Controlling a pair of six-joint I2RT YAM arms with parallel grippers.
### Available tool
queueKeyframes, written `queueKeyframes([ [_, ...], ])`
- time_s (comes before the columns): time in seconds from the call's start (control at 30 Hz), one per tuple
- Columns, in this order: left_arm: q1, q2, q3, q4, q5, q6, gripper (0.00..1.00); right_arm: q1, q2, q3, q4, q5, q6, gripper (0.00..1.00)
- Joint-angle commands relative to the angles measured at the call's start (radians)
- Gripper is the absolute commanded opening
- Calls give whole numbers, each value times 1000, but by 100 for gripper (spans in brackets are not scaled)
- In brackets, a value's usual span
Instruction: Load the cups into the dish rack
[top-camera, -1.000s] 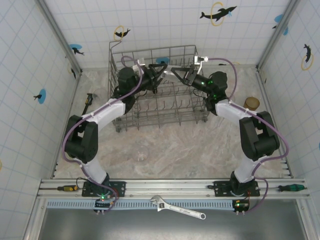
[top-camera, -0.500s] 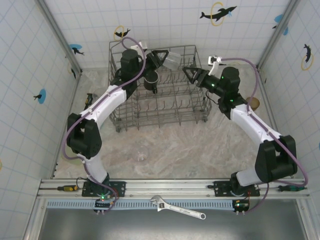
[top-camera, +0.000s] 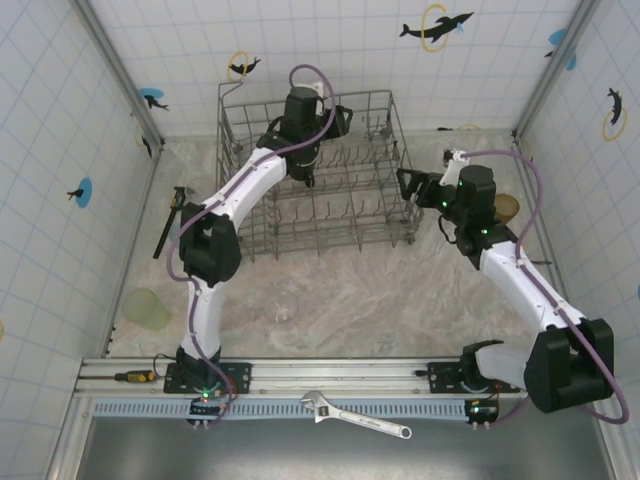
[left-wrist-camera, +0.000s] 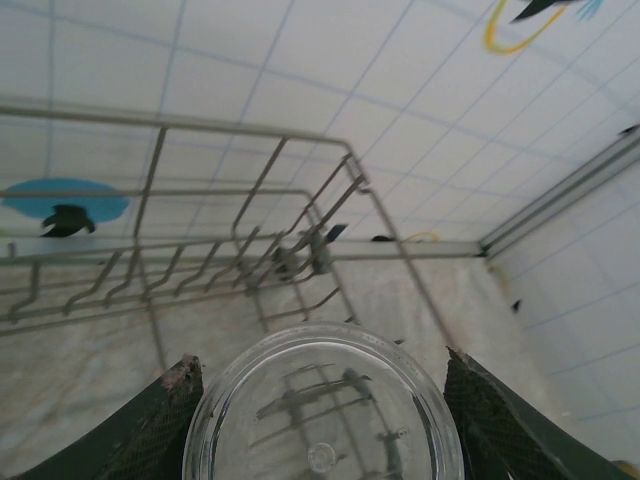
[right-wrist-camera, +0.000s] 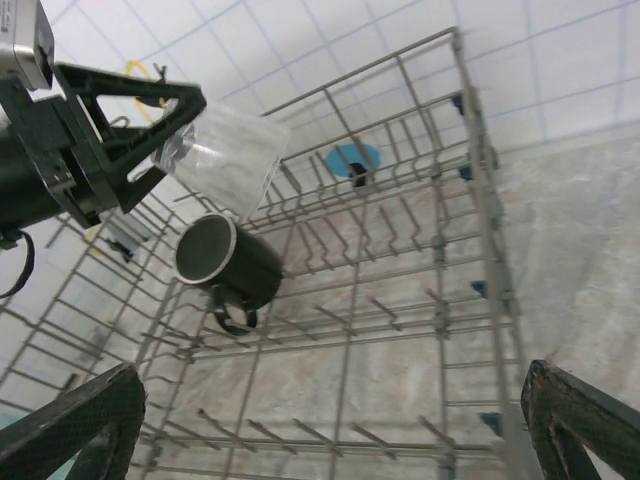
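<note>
My left gripper (top-camera: 338, 120) is shut on a clear glass (left-wrist-camera: 325, 400), base toward the wrist camera, held over the back of the grey wire dish rack (top-camera: 385, 225). From the right wrist view the same glass (right-wrist-camera: 225, 155) hangs tilted above a black handled mug (right-wrist-camera: 225, 262) lying on its side on the rack's tines. My right gripper (top-camera: 403, 183) is open and holds nothing, just outside the rack's right end. On the table are a pale green cup (top-camera: 147, 308) at the left, another clear glass (top-camera: 285, 305) in front of the rack, and an amber tumbler (top-camera: 505, 207) behind the right arm.
A black tool (top-camera: 165, 225) lies left of the rack. A wrench (top-camera: 360, 417) and screwdrivers (top-camera: 135, 376) lie by the rail at the near edge. Tiled walls close in on three sides.
The right gripper let go of the clear glass, opened wide and drew back to the right. The left gripper carried the glass toward the back of the rack.
</note>
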Motion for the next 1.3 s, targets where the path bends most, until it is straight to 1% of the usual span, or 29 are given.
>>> queueKeyframes([
  [0.0, -15, 21, 27, -44, -96, 105, 0, -11, -44, -39, -38, 59, -55, 100],
  [0.17, -19, 57, 30, -45, -135, 143, 0, -33, -68, -73, -57, 64, -93, 100],
  [0.27, -24, 76, 34, -43, -133, 170, 0, -78, -72, -86, -101, 7, -96, 100],
  [0.4, -31, 97, 33, -42, -160, 202, 0, -118, -92, -115, -119, -8, -96, 100],
  [0.47, -30, 107, 33, -39, -180, 203, 0, -122, -102, -126, -110, -8, -95, 100],
  [0.5, -29, 110, 33, -38, -187, 240, 0, -122, -105, -130, -107, -9, -93, 100],
  [0.7, -33, 129, 33, -31, -207, 275, 0, -122, -117, -170, -85, -34, -67, 100],
  [0.9, -34, 157, 36, 11, -223, 316, 0, -123, -119, -190, -103, -33, -71, 100],
  [0.97, -33, 199, 39, 30, -226, 329, 0, -123, -122, -191, -113, -29, -76, 100],
  [1.07, -34, 210, 41, 43, -235, 336, 0, -123, -133, -197, -117, -20, -81, 100],
  [1.17, -37, 221, 40, 44, -255, 339, 8, -123, -141, -199, -118, -13, -85, 100],
  [1.27, -40, 233, 39, 44, -272, 359, 22, -123, -140, -197, -122, -10, -91, 100],
])
